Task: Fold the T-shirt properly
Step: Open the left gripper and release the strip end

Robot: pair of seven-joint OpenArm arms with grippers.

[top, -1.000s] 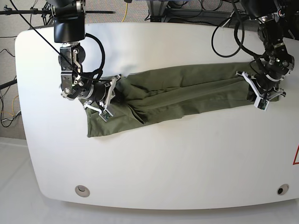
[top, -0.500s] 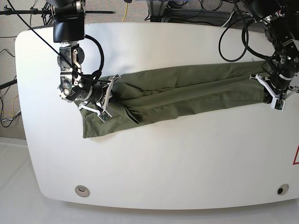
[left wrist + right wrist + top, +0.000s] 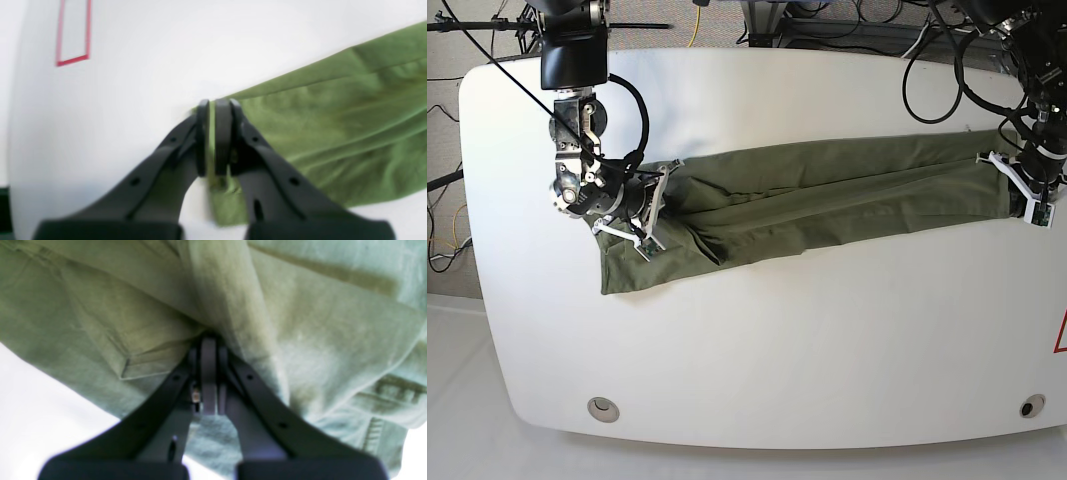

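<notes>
1. The plain olive-green cotton T-shirt (image 3: 827,195) lies as a long, narrow band across the middle of the white rounded table (image 3: 757,350), running from about 9 o'clock to 3 o'clock in the base view. Long creases follow its length, and a loose flap hangs down toward 7 o'clock at the 9 o'clock end.

2. The right gripper (image 3: 208,373), with black angled fingers, has its jaws pressed together on a bunched ridge of fabric at the 9 o'clock end. In its wrist view the cloth drapes over and around the fingertips (image 3: 208,353), and a hemmed edge shows at 4 o'clock.

3. The left gripper (image 3: 213,140) is clamped on the thin edge of the shirt at the 3 o'clock end; a sliver of green shows between the nearly closed fingers (image 3: 223,133).

4. You should read the two opposed grips as a tensioning hold: pulled from both ends, the band lies straight and mostly flat, which probably readies it for a crosswise fold.

5. A red outlined rectangle (image 3: 73,33) marks the table at 11 o'clock in the left wrist view, well apart from the cloth.

6. Two round recessed fittings (image 3: 603,407) sit near the table's 6 o'clock edge.
</notes>
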